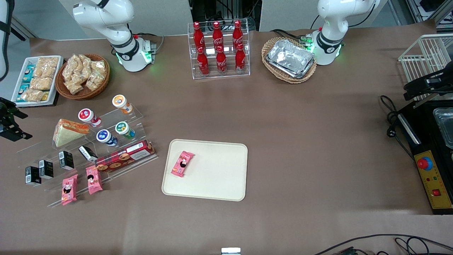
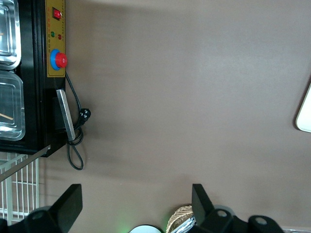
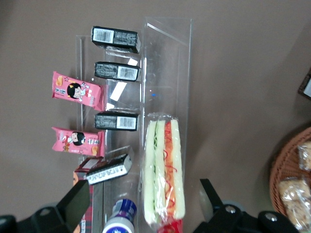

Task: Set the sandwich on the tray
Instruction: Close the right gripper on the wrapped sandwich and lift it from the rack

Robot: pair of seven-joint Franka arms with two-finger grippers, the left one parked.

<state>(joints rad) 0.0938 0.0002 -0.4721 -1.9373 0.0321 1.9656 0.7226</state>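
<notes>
The tray (image 1: 219, 177) lies flat on the brown table (image 1: 300, 141) and holds one pink snack packet (image 1: 182, 163). The sandwich (image 1: 68, 131) sits on the clear stepped stand (image 1: 139, 115), well apart from the tray toward the working arm's end, beside small round tubs (image 1: 105, 137). Two more pink packets (image 3: 77, 90) and small black boxes (image 3: 116, 39) rest on the stand's lower steps. The gripper (image 3: 146, 204) hangs above the sandwich (image 3: 164, 170), its fingers spread wide and holding nothing.

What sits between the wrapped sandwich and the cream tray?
Front view: between the triangular wrapped sandwich and cream rectangular tray stand small capped cups and a long red box. The gripper hangs open beside the sandwich.
</notes>
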